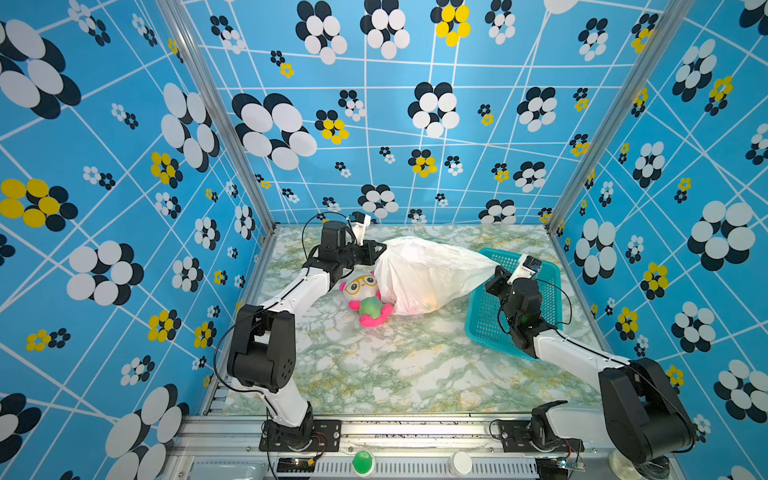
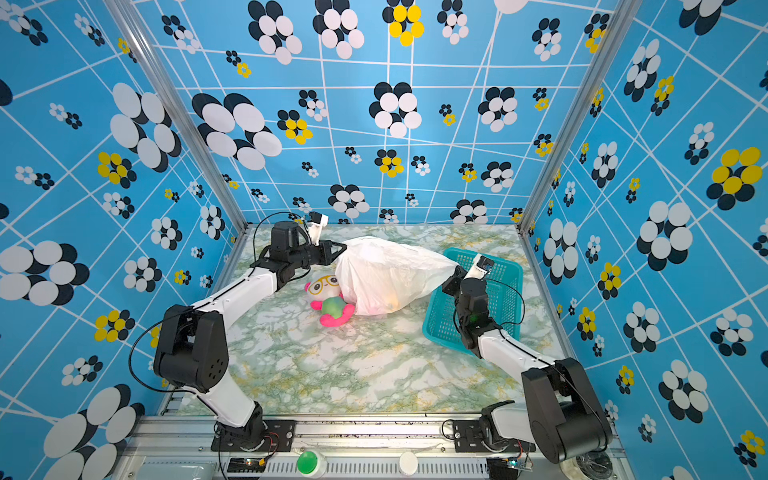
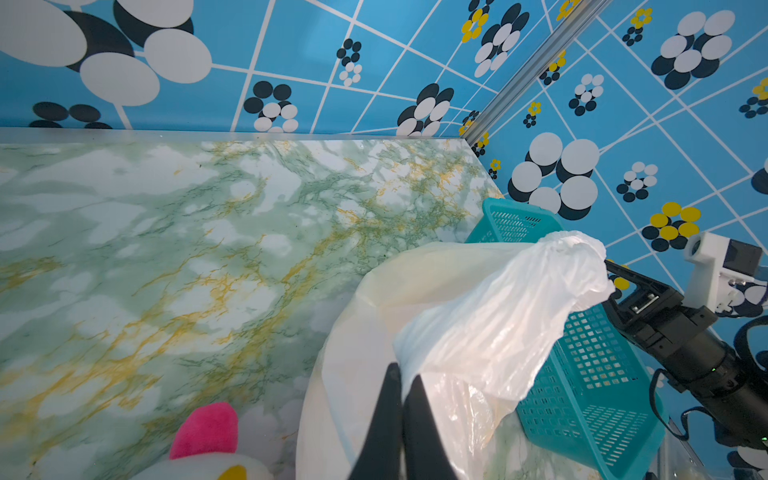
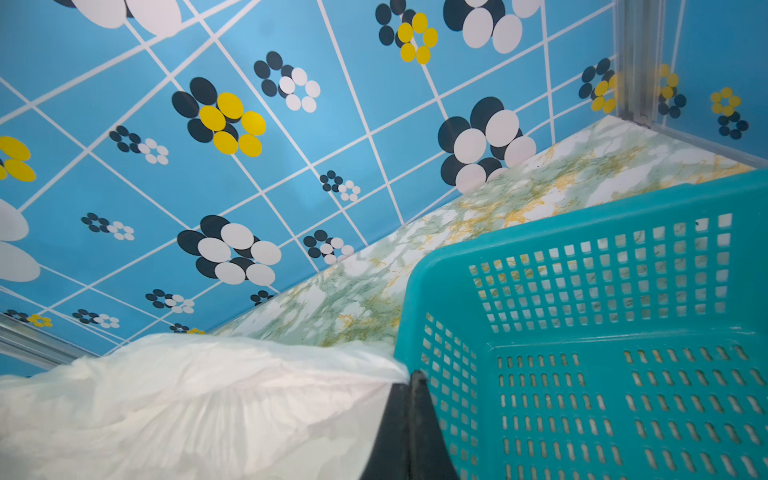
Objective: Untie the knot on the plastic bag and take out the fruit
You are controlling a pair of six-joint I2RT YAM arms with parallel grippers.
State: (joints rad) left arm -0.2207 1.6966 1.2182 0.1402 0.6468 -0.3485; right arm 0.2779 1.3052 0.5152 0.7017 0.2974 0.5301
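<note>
Thin translucent white plastic bag point(image 1: 424, 270) stretched across the green-marbled table's point(image 1: 395, 365) back half. The left gripper point(image 1: 380, 249) and right gripper point(image 1: 496, 272) each pinch one end, the right beside a teal mesh basket point(image 1: 473, 328). Open tabletop in front.

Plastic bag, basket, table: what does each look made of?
The plastic bag looks like thin translucent white film, glossy and crinkled; yellow and pink tints show through it. The basket looks like rigid moulded teal plastic, slightly glossy, with regular slots. The table is smooth with green-and-gold marble veining; possibly a printed covering rather than stone, but I cannot tell.
</note>
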